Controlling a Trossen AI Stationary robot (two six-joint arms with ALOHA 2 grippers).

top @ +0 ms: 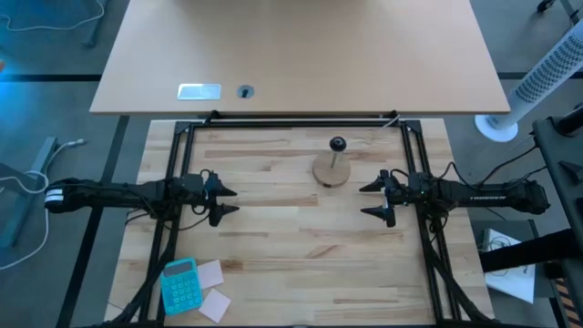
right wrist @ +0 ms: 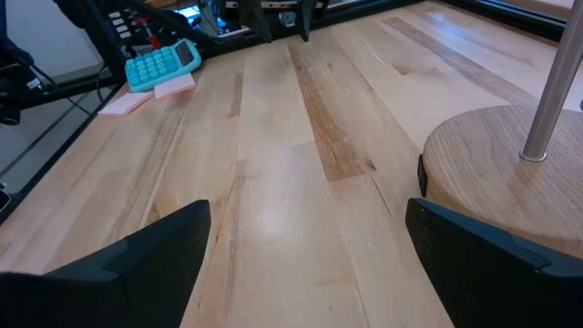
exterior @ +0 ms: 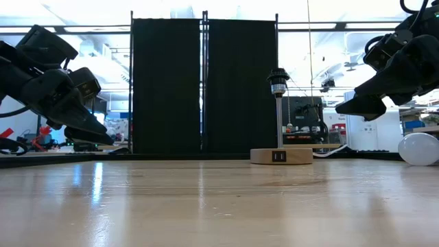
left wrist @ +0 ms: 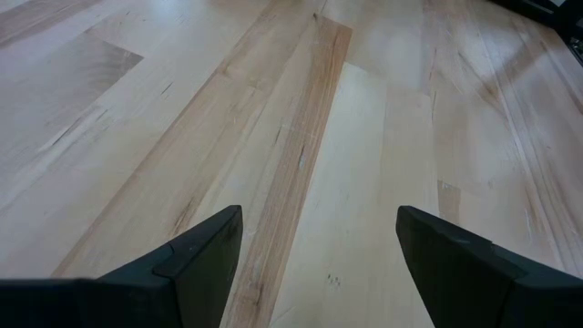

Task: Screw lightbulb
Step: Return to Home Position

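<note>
Two arms are parked facing each other across the wooden table (top: pixel 291 246). The left gripper (top: pixel 230 201) sits at about 9 o'clock from the table's middle and the right gripper (top: pixel 364 200) at about 3 o'clock. Both have their fingers spread wide with nothing between them, and both are raised off the surface.

Between them, up around 12 to 1 o'clock, stands the lamp (top: pixel 331 169): a round wooden base, a thin metal post and a black socket (exterior: pixel 278 79) on top. It's closer to the right gripper, whose wrist camera catches the edge of the base just beside one finger.

The lightbulb (exterior: pixel 419 149) lies on the table off at the 3 o'clock side, low under the right gripper and well apart from the lamp. It only really shows from table level.

Down at 7 o'clock there's a teal calculator (top: pixel 179 284) with a couple of pale sticky notes (top: pixel 210 272) beside it, well apart from both grippers.
</note>
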